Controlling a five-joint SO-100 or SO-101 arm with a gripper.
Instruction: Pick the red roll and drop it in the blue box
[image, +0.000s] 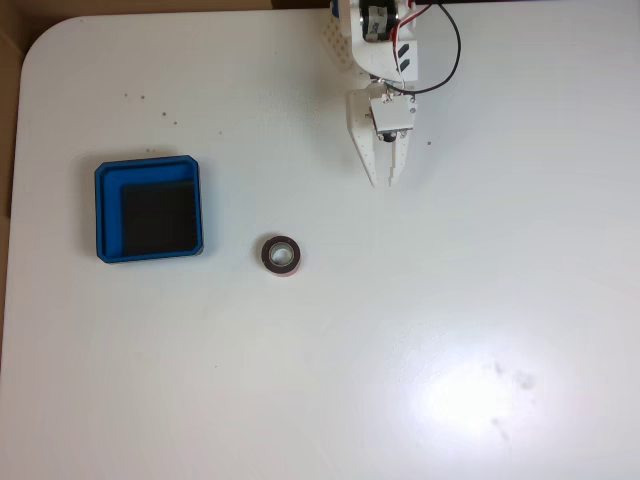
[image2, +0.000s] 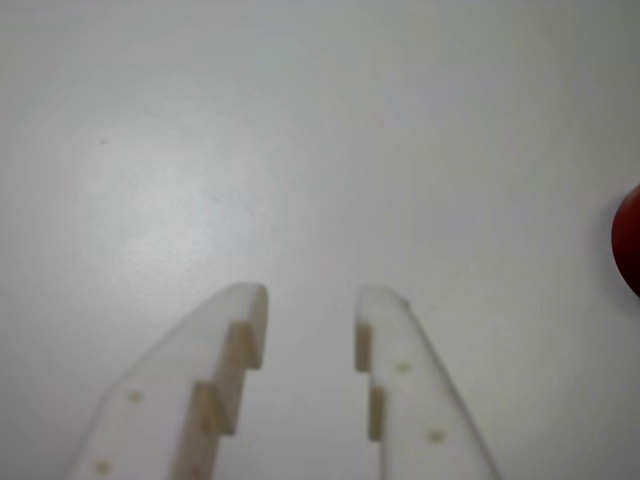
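Two pale, matte plastic fingers (image2: 240, 340) rise from the bottom of the gripper-mounted view, each stepped along its inner edge and dotted with small round marks; their tips stand apart with a strip of bare table between them, so the gripper (image2: 312, 305) is spread and holds nothing. A blurred red curve (most likely the roll (image2: 628, 240)) cuts into the right edge of that view.

In the overhead view the white arm (image: 385, 40), with a black cable looping off it, reaches in from the far edge of the table (image: 450, 320), its tapered tips pointing toward the near edge. The table is smooth, glossy white with rounded corners, a few dark specks and a bright glare patch near its right near corner.

The roll (image: 281, 255) lies flat near the table's middle, a small ring with a dark top face, pale hollow centre and red rim. The box (image: 148, 210), a shallow square blue tray with clipped corners and a black floor, sits toward the left edge, well apart from the roll.
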